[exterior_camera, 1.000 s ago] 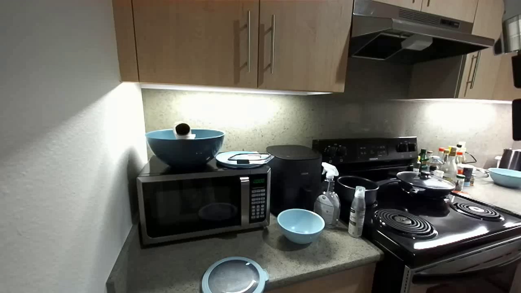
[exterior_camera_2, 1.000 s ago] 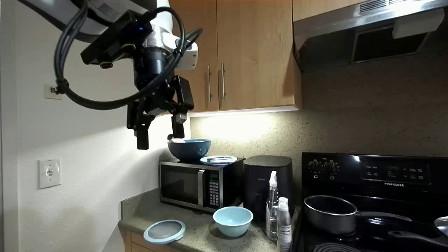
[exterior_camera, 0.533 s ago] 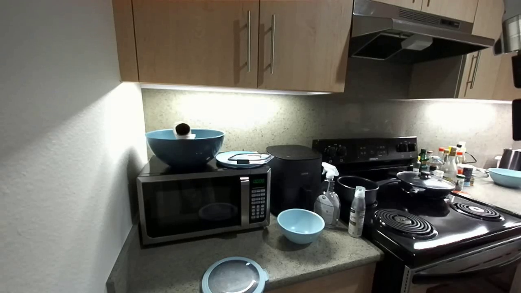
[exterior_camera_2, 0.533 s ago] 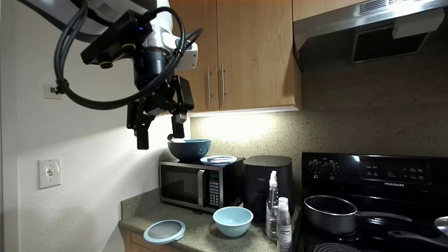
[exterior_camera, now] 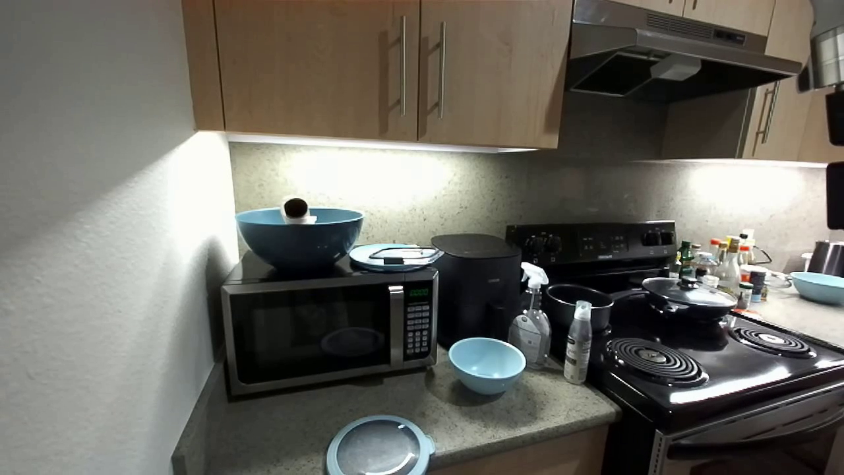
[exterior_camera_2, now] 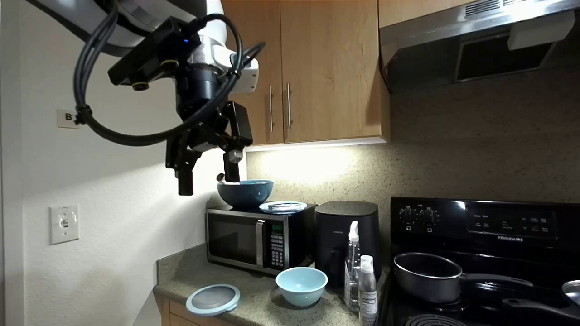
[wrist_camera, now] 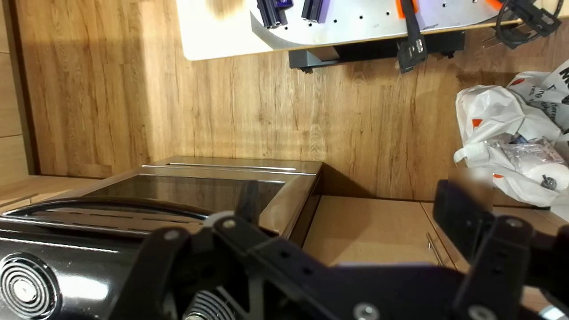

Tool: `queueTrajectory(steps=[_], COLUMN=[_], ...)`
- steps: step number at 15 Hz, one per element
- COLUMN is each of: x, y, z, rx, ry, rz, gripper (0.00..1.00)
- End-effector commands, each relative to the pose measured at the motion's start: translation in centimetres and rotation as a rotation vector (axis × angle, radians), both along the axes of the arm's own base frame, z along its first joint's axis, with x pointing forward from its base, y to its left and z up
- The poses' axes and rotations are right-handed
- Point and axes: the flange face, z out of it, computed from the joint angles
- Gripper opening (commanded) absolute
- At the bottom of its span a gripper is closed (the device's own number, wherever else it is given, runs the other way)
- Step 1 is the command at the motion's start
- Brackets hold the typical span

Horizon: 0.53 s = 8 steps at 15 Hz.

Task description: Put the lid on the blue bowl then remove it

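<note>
Gripper (exterior_camera_2: 209,181): one, its two fingers (exterior_camera_2: 185,183) spread apart, held high, well apart from the lid (exterior_camera_2: 213,299) and the blue bowl (exterior_camera_2: 301,286).
Lid: one, lying flat at the bench's (exterior_camera: 283,419) front edge; whether it overhangs, I cannot tell.
Blue bowl: one, upright, back from the front edge, between microwave (exterior_camera: 310,336) and bottles (exterior_camera: 578,349).
Bottles: two, near the edge beside the stove (exterior_camera: 715,359).
Microwave: one, in the back corner by the wall (exterior_camera: 99,264), bearing one dark-blue bowl (exterior_camera: 297,245) and one pale dish (exterior_camera: 364,258).
Stove: one, carrying one pot (exterior_camera_2: 428,287) and one lidded pan (exterior_camera: 689,302).
</note>
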Motion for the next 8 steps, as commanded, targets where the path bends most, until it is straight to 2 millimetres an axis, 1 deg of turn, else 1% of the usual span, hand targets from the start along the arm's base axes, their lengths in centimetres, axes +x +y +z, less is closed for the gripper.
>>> queueTrajectory(steps=[1,3,4,5,8], x=[2.6,3.7,4.3,4.9,6.4], y=[0.4,1.1,1.7,2.2,3.8], z=[-2.0,-3.8,-4.9,-5.7,-7.9], rx=[0.018,0.016,0.012,0.018,0.035], ry=[0.064,0.133,0.175,0.206,0.278], rz=[0.038,0.071,0.098,0.122,0.242], gripper=[1.0,1.0,1.0,1.0,1.0])
